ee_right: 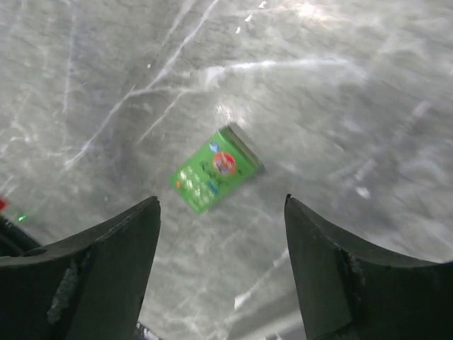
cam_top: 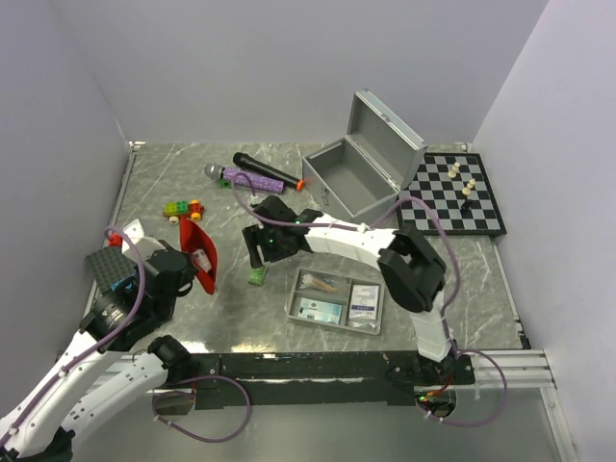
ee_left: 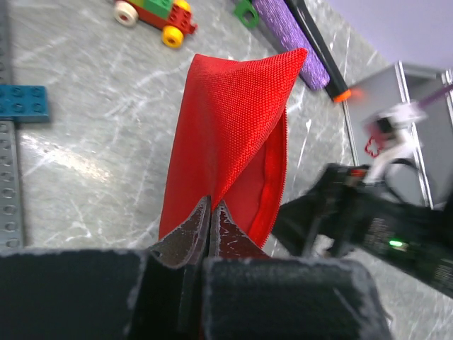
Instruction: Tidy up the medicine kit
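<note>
The red pouch (cam_top: 206,245) hangs open-mouthed above the table's left side, and my left gripper (ee_left: 211,211) is shut on its fabric edge (ee_left: 226,134). A small green medicine packet (ee_right: 214,170) lies flat on the marble. My right gripper (ee_right: 221,202) hovers over it, open, with nothing between its fingers. From above, that gripper (cam_top: 257,256) is just behind the packet (cam_top: 256,277). The silver-grey metal case (cam_top: 358,171) stands at the back with its lid up. The grey divided tray (cam_top: 293,306) holds several packets near the front.
A chessboard (cam_top: 454,195) with a few pieces lies at the back right. A microphone (cam_top: 258,170) and a second, purple one (cam_top: 248,180) lie behind the arms. A toy car (cam_top: 183,207) and a dark studded plate (cam_top: 106,265) are on the left.
</note>
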`<state>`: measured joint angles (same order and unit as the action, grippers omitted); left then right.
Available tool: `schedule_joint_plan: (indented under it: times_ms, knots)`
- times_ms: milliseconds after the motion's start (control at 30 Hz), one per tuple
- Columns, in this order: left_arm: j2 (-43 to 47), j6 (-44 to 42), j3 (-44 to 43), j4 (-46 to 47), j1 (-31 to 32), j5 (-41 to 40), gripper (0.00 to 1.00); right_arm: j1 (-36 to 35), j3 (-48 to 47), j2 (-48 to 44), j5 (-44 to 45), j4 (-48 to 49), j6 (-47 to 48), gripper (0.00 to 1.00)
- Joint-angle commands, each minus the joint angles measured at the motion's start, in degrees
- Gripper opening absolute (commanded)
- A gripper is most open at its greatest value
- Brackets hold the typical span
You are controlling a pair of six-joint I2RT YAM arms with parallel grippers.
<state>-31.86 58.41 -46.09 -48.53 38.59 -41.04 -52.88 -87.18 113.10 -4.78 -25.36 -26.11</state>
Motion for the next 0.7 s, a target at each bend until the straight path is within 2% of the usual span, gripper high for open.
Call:
schedule_joint_plan:
  times_ms: [0,333,667]
  knots:
    - [1.01,1.88,-1.47,-1.48,-0.18,-3.53,0.01,-1.52,-7.12,3.52,-0.50,-1.87,-1.14,0.79]
    - [1.27,1.88,-0.06,-0.60,-0.18,-2.91,0.01,-2.75,-9.41,9.86,1.52,-3.29,-2.63,0.78]
    - [3.12,2.23,0.91,-0.86,-0.18,-2.82,0.01,-3.37,-13.28,14.96,7.85,-8.12,-0.88,0.75]
